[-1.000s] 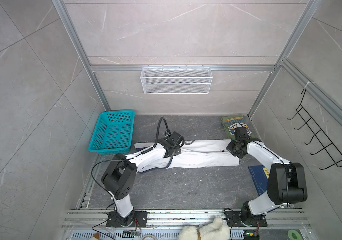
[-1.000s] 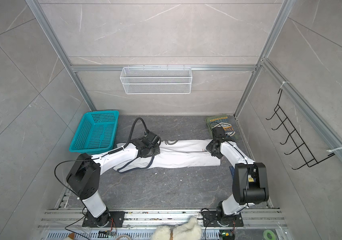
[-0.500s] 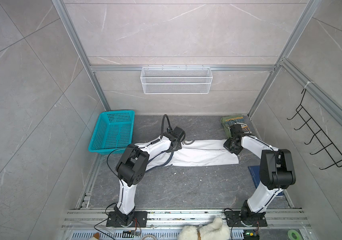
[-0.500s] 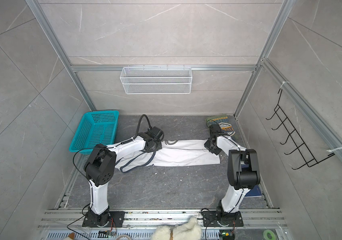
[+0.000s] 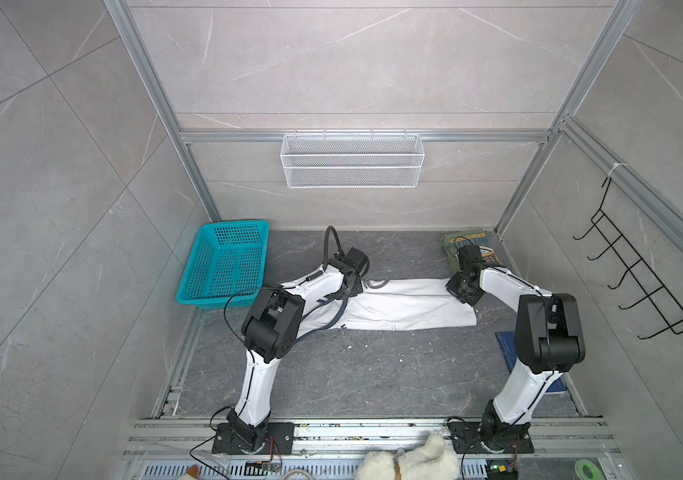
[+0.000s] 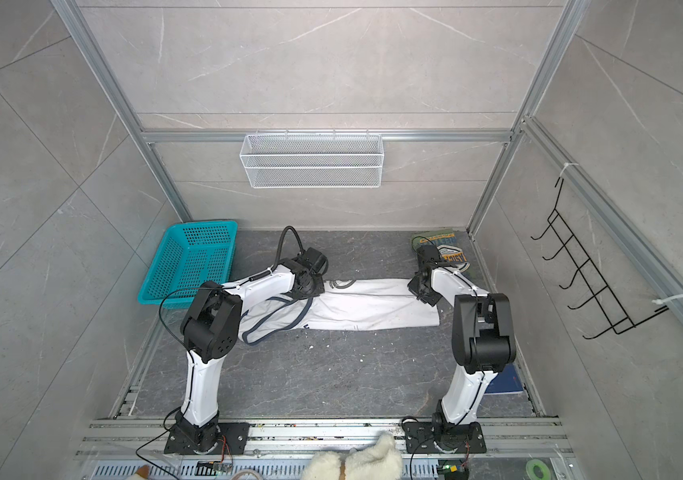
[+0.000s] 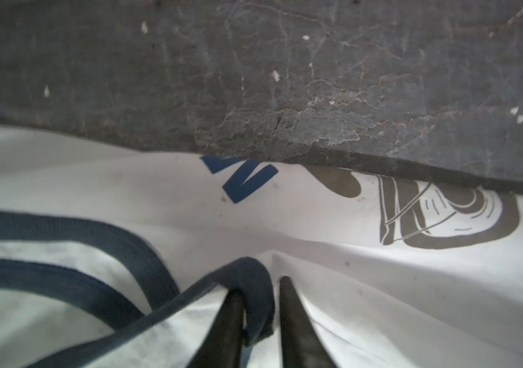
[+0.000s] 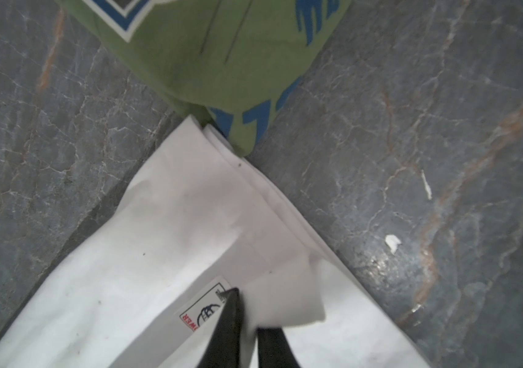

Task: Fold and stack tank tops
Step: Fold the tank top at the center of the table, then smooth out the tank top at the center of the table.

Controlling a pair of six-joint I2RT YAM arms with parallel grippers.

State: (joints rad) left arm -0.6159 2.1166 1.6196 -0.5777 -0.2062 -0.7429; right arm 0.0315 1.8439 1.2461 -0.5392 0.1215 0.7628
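The white tank top (image 5: pixel 406 307) (image 6: pixel 373 309) lies as a long folded strip across the middle of the table, navy-trimmed straps at its left end. My left gripper (image 5: pixel 352 286) (image 7: pixel 258 285) stands on that end, jaws slightly apart, with a loop of navy trim (image 7: pixel 253 274) lying loose between them. My right gripper (image 5: pixel 462 291) (image 8: pixel 250 309) is at the hem end beside a sewn label (image 8: pixel 202 306), jaws narrowly parted, and a flap of white cloth (image 8: pixel 285 286) lies over one fingertip. The olive green tank top (image 5: pixel 452 245) (image 6: pixel 452 254) (image 8: pixel 222 63) sits folded in the back right corner, touching the white hem.
A teal basket (image 5: pixel 227 262) stands at the back left. A white wire basket (image 5: pixel 352 162) hangs on the rear wall, and a black hook rack (image 5: pixel 643 291) on the right wall. A dark blue board (image 5: pixel 505 345) lies by the right arm. A white plush toy (image 5: pixel 410 461) sits at the front rail.
Both grippers, shut on the white top a second ago, have parted their jaws. Both arms' elbows have risen and swung inward, and the wrists have shifted slightly toward the back.
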